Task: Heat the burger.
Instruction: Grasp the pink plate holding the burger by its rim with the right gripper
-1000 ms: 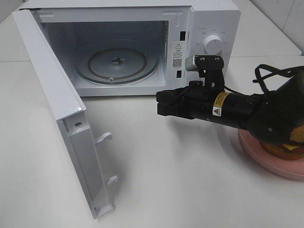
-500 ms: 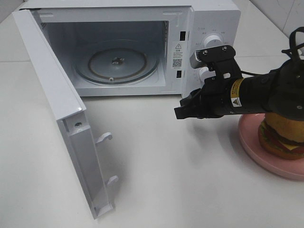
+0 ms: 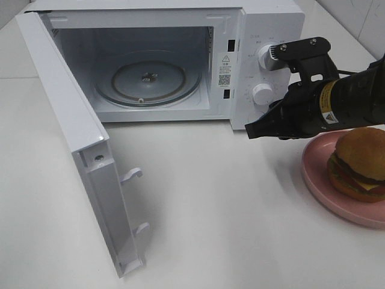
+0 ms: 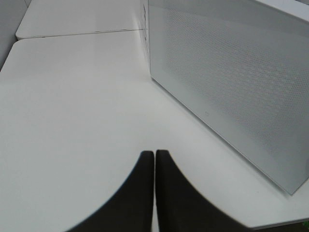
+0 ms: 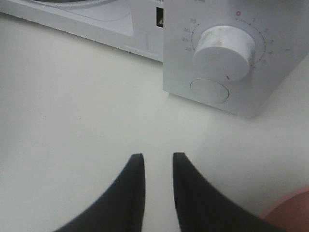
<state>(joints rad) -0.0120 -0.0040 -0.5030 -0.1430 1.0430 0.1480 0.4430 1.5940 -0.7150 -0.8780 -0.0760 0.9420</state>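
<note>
So the burger [image 3: 361, 162] sits on a pink plate [image 3: 319, 186] at the right edge of the worktop [image 3: 228, 229], to the right of the microwave's front corner. Bun on top, with cheese, patty and a bit of tomato showing at the side. Nothing is touching it.

The microwave [image 3: 271, 24] stands at the back with its door [image 3: 66, 114] swung wide open toward the left, latch hooks sticking out on the inside face. The glass turntable [image 3: 147, 78] inside is bare.

The right pincer [image 3: 252, 129] hangs above the worktop in front of the control panel, just left of the plate, tip pointing left and a bit down. In the wrist view the right pincer [image 5: 158, 157] has a narrow gap between its two black fingers and nothing in that gap, so it's slightly parted and holding nothing. That view also has the timer dial [image 5: 224, 48] with a round button [image 5: 209, 91] under it, and a sliver of pink at the corner.

The left pincer [image 4: 154, 153] only turns up in its own wrist view: fingers pressed together, nothing between them, over bare worktop beside a perforated white panel [image 4: 231, 82] of the microwave. It doesn't show in the high view.
</note>
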